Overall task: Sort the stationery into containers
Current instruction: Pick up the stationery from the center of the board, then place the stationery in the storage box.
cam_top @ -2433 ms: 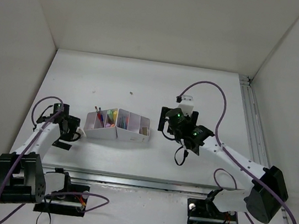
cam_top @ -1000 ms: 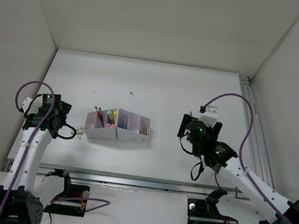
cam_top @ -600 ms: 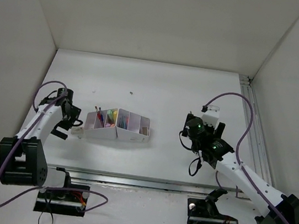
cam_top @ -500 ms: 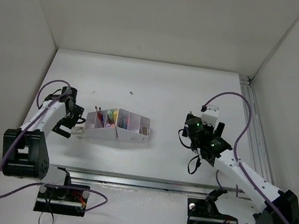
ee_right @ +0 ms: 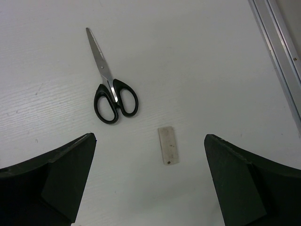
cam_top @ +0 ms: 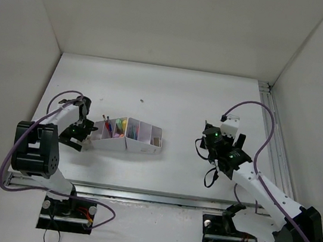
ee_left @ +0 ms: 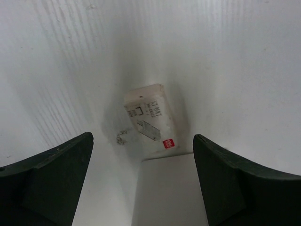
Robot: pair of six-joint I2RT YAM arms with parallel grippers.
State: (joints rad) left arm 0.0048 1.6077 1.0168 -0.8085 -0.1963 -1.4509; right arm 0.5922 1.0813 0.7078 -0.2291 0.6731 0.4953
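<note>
organizer sits left of centre in the top view, markers already inside; your left gripper has swung in to its left end, your right gripper has drawn off rightward. left wrist: claw spread over a labelled eraser beside the organizer wall. right wrist: claw spread above black-handled scissors and a plain eraser, both unsorted, so two pickups look next.

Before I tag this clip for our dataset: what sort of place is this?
Most likely a robot test cell: plain white panels box in a white table, a left arm and right arm are mounted at its near edge, and an organizer holds coloured pens.
</note>
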